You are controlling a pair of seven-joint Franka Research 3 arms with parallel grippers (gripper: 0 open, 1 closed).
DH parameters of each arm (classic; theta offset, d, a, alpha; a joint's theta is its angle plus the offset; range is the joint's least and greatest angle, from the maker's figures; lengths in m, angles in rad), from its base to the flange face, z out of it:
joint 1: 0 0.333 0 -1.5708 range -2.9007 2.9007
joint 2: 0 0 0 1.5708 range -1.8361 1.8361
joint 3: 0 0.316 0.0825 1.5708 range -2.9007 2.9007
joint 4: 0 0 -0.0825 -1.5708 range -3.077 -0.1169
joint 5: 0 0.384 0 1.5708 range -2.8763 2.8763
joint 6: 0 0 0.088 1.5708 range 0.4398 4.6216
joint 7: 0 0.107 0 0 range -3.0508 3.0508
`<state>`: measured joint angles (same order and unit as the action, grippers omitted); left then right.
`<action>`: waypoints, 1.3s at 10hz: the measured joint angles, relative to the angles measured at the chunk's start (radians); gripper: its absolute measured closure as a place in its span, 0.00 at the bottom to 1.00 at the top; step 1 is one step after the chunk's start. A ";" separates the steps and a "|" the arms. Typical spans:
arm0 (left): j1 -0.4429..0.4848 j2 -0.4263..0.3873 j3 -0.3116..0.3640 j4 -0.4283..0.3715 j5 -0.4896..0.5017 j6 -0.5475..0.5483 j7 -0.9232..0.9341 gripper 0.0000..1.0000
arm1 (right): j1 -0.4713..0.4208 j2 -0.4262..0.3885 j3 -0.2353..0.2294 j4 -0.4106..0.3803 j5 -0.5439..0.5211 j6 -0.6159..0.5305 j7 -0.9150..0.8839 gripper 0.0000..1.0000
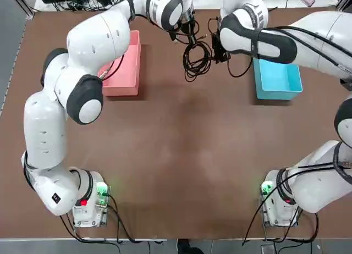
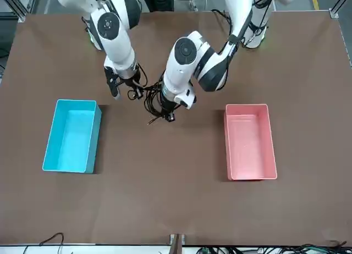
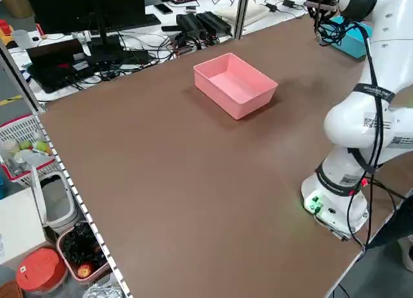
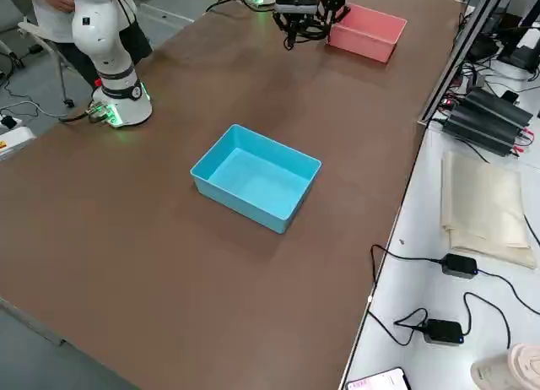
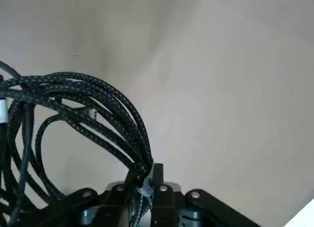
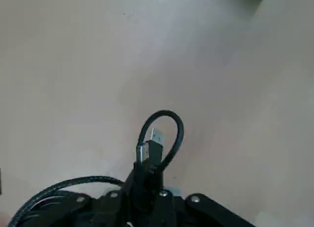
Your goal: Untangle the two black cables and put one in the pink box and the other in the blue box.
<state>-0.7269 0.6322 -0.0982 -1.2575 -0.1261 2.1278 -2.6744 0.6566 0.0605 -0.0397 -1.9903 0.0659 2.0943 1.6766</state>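
The two black cables (image 1: 197, 60) hang as one tangled bunch of loops between my two grippers, above the far middle of the table. My left gripper (image 1: 188, 38) is shut on several braided strands (image 5: 98, 109) of the bunch. My right gripper (image 1: 218, 48) is shut on a cable end, and a small loop with a USB plug (image 6: 153, 141) sticks out past its fingers. In the front view the tangle (image 2: 154, 100) dangles between the right gripper (image 2: 122, 88) and the left gripper (image 2: 168, 114). The pink box (image 1: 124, 64) stands to the left, the blue box (image 1: 278, 78) to the right.
Both boxes hold nothing, seen in the pink box (image 2: 250, 141) and the blue box (image 4: 257, 175). The arm bases (image 1: 91, 202) stand at the near edge. Monitors, wires and baskets (image 3: 26, 143) crowd the benches beyond the table's sides.
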 joint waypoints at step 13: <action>0.105 0.039 0.036 -0.007 0.034 -0.113 0.262 0.85 | -0.468 -0.009 -0.037 0.278 -0.082 -0.484 -0.951 0.85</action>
<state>-0.6216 0.6711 -0.0621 -1.2646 -0.0920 2.0150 -2.4127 0.1890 0.0515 -0.0772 -1.7121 -0.0159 1.6107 0.7252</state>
